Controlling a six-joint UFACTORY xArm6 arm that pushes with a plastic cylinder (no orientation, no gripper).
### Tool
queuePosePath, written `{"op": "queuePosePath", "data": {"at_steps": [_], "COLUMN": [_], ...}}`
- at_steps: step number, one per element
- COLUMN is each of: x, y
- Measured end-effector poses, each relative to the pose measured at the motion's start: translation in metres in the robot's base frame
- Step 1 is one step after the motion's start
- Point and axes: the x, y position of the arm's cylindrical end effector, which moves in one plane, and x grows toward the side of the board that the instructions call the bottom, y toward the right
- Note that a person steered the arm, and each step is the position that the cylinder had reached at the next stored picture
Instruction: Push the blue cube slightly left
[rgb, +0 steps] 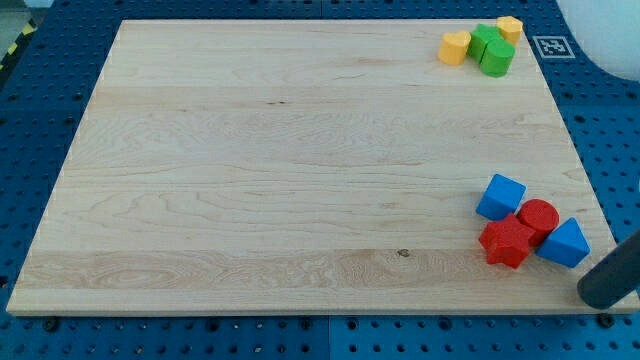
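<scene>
Toward the lower right of the frame, on the wooden counter (300, 170), sits the blue cube (501, 197), corner touching a red cylinder (539, 216) just below and to its right. A red star-shaped block (507, 242) lies beneath it, and a blue wedge-like block (566, 244) sits at the cluster's right end. Our rod enters at the bottom right corner; my tip (603, 293) rests near the counter's edge, below and right of the wedge, apart from every block. We carry no gripper, so nothing spreads or pinches: we only shove.

We judge the cube light, rigid and quick to slide on smooth wood, and likely to spin if struck off-centre. Its right face is the place to press, squarely at the middle, but the cylinder crowds that side, so we would approach from above it.

Far off at the upper right sit two yellow blocks (455, 47) (510, 28) and two green ones (496, 56) (483, 40).
</scene>
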Motion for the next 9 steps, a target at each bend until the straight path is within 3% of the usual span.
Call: {"op": "queuePosePath", "data": {"at_steps": [1,2,4,6,7,8,9], "x": [-0.001,-0.001,-0.063,-0.064,-0.047,-0.047,-0.040], "y": [0.062,0.062,0.012,-0.004,0.033,0.033,0.007]}}
